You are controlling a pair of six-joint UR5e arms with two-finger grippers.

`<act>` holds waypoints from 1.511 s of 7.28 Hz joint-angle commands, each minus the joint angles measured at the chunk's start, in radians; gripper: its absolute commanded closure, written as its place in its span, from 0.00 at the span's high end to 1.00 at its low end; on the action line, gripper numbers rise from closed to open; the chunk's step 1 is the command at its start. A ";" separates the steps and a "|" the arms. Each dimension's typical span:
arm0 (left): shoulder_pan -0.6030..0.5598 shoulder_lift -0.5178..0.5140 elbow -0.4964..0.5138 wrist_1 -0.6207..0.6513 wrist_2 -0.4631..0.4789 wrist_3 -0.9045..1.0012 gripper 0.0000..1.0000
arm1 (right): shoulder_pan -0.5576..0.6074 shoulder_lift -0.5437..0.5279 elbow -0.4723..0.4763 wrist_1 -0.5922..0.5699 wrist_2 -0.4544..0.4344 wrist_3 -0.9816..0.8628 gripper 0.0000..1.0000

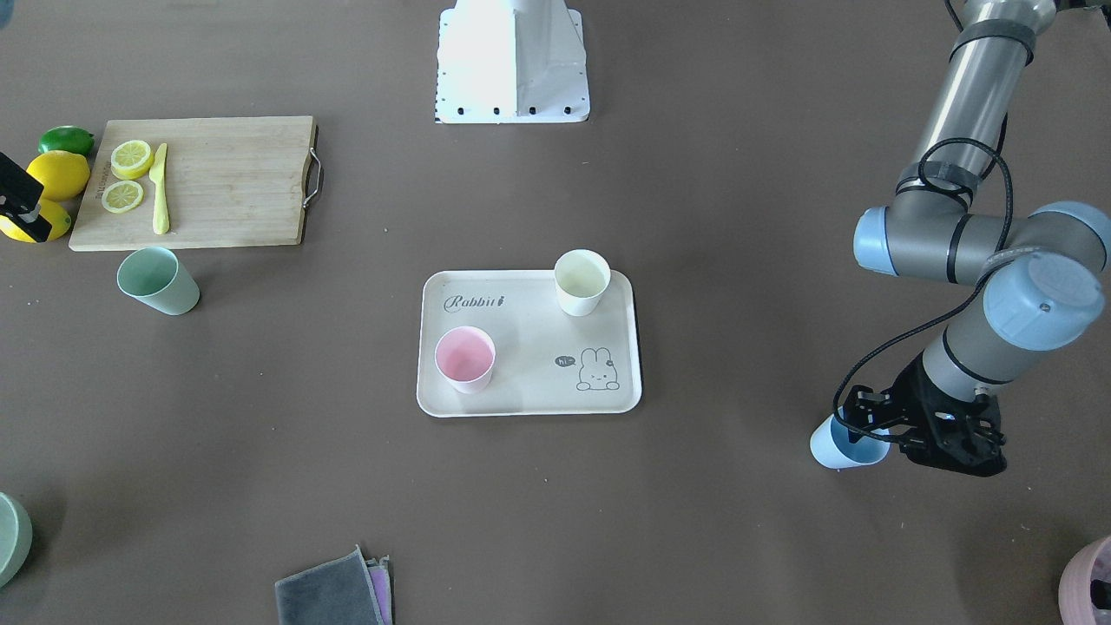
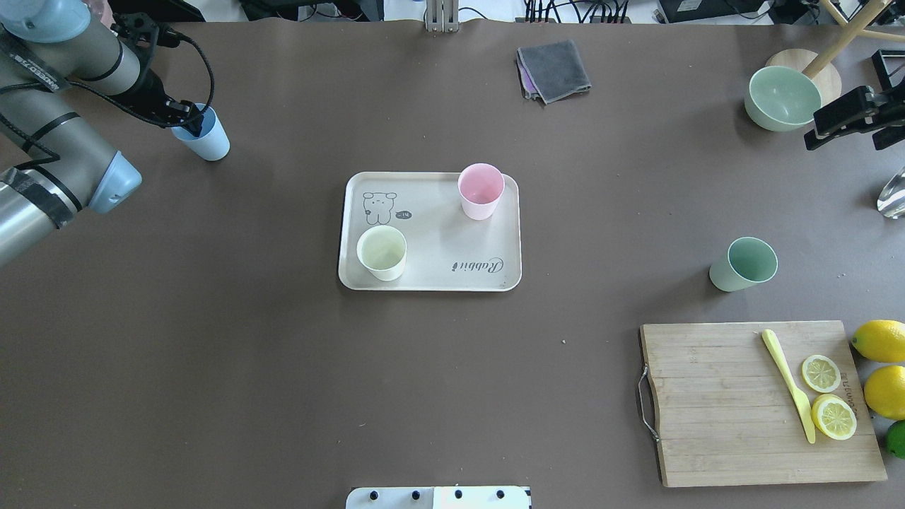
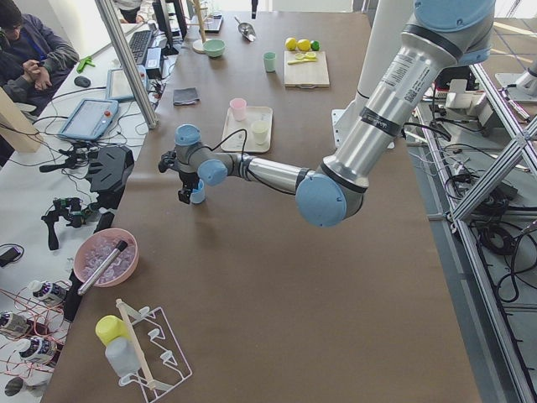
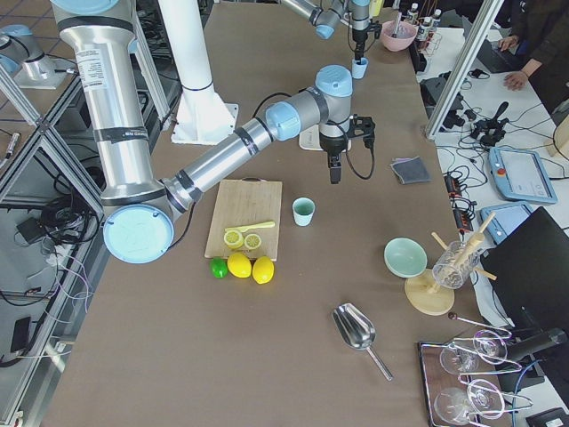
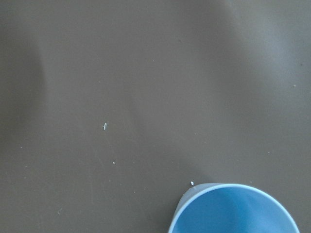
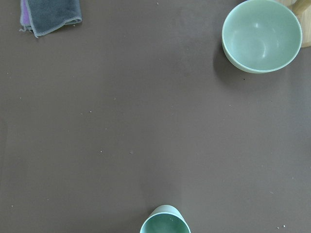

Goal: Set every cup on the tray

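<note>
The beige "Rabbit" tray [image 2: 431, 283] lies mid-table and holds the cream-white cup [image 2: 382, 253] and the pink cup [image 2: 481, 191], both upright. The light blue cup [image 2: 211, 143] stands on the table far to the tray's left. My left gripper [image 2: 187, 119] is at its rim, open, with one finger over the mouth; the cup fills the lower right corner of the left wrist view [image 5: 233, 211]. The sage green cup [image 2: 742, 265] stands alone, right of the tray. My right gripper [image 2: 813, 131] hangs open and empty high above the table beyond it; the right wrist view shows the green cup [image 6: 164, 221] at its bottom edge.
A wooden cutting board [image 2: 728, 417] with lemon slices and a yellow knife lies at the near right, whole lemons and a lime beside it. A green bowl [image 2: 783, 97] and a folded grey cloth [image 2: 553, 71] are at the far side. A dusty-pink container [image 1: 1089, 582] sits near the left arm.
</note>
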 commanded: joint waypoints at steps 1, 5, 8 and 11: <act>0.001 -0.007 -0.002 -0.002 -0.001 0.004 0.00 | 0.000 -0.001 0.001 0.000 -0.002 0.000 1.00; 0.034 -0.055 -0.236 0.179 -0.056 -0.181 0.00 | 0.043 -0.143 -0.009 0.008 0.008 -0.253 1.00; 0.278 -0.152 -0.280 0.185 0.093 -0.459 0.00 | 0.055 -0.303 -0.033 0.185 0.016 -0.255 1.00; 0.322 -0.164 -0.252 0.178 0.131 -0.484 0.00 | 0.055 -0.300 -0.045 0.189 0.013 -0.255 1.00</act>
